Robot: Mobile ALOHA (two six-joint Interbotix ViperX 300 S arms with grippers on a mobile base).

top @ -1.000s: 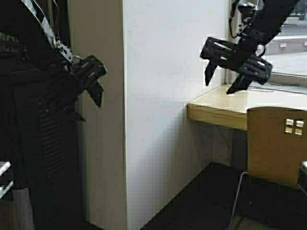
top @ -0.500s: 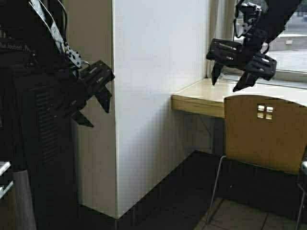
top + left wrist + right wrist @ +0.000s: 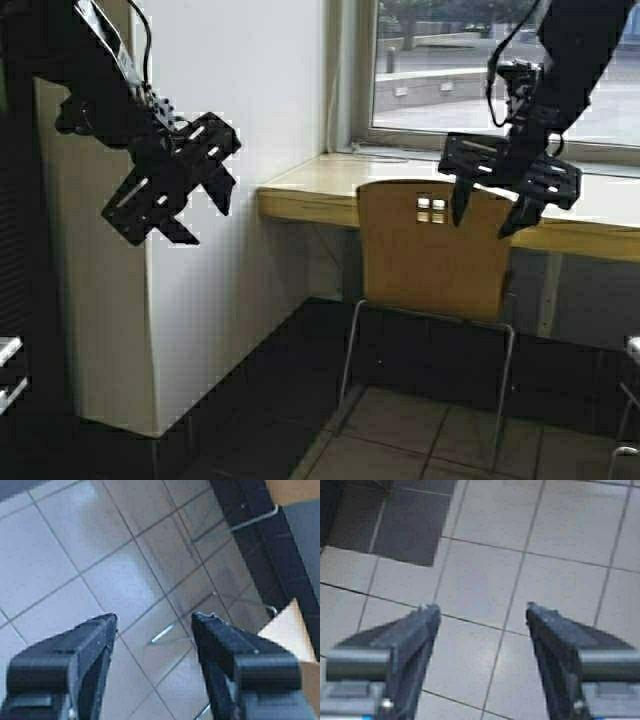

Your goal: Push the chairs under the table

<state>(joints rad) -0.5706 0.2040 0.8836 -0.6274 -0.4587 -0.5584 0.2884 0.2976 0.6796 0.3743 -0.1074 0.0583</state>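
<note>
- Your chair (image 3: pixel 432 250) looks light and stiff on thin legs; it'd likely slide on tile.
- Push the backrest top towards the bench (image 3: pixel 320 195).
- Right end effector (image 3: pixel 490 210) and left end effector (image 3: pixel 195 200) both spread, empty.

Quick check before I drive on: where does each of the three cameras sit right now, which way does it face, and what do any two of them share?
High view: on the frame above and behind the arms, facing the chair at the table; both grippers show, left, right.
Left wrist view: on the left wrist, facing down at floor tiles; open left gripper shows.
Right wrist view: on the right wrist, facing down at tiles; open right gripper shows.
Shared: both wrist views see tiled floor.
</note>
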